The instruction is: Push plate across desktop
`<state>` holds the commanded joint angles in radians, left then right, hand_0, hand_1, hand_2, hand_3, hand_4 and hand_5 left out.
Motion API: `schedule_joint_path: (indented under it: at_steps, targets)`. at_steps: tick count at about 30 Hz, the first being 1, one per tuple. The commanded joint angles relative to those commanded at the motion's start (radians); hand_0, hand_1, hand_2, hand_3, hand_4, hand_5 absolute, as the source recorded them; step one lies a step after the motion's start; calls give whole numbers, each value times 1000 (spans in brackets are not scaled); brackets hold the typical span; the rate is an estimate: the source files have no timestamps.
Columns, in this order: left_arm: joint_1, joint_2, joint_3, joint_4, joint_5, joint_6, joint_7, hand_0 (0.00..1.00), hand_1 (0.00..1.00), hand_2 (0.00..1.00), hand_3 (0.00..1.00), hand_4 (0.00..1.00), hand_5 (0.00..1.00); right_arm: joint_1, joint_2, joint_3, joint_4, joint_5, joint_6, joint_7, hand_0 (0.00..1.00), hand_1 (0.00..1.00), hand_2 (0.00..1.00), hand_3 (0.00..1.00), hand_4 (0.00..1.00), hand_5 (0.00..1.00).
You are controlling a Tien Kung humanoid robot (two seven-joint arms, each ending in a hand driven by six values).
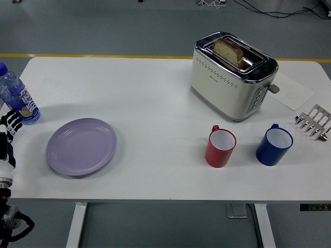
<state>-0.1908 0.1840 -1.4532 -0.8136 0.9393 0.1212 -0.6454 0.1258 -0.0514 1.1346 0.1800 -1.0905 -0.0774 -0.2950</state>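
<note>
While the left hand sat at the table edge, grip unreadable, the plate just right of it waited unpushed.

The plate lies on the table, apart from everything else. A bottle stands just behind it to the left. The left hand shows at the picture's edge, left of the plate. Well right of the plate stand a red cup, a blue cup and a toaster holding bread.
</note>
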Motion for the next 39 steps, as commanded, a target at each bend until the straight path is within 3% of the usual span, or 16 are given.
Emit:
schedule_joint_path:
  at_steps: [13,28,39]
  targets:
    - [-3,-34,23,26,5,2,0,815,825,845,801,445,998,2,7,2,0,-6,0,-2,607,515,578,573,359,248]
    - [-35,-79,95,60,-21,8,0,807,819,840,794,418,998,6,9,-2,0,-10,2,-3,606,515,580,574,360,248]
    - [-59,-97,142,62,-38,11,0,806,818,839,793,414,998,8,8,-8,0,0,1,-1,606,515,583,574,359,250]
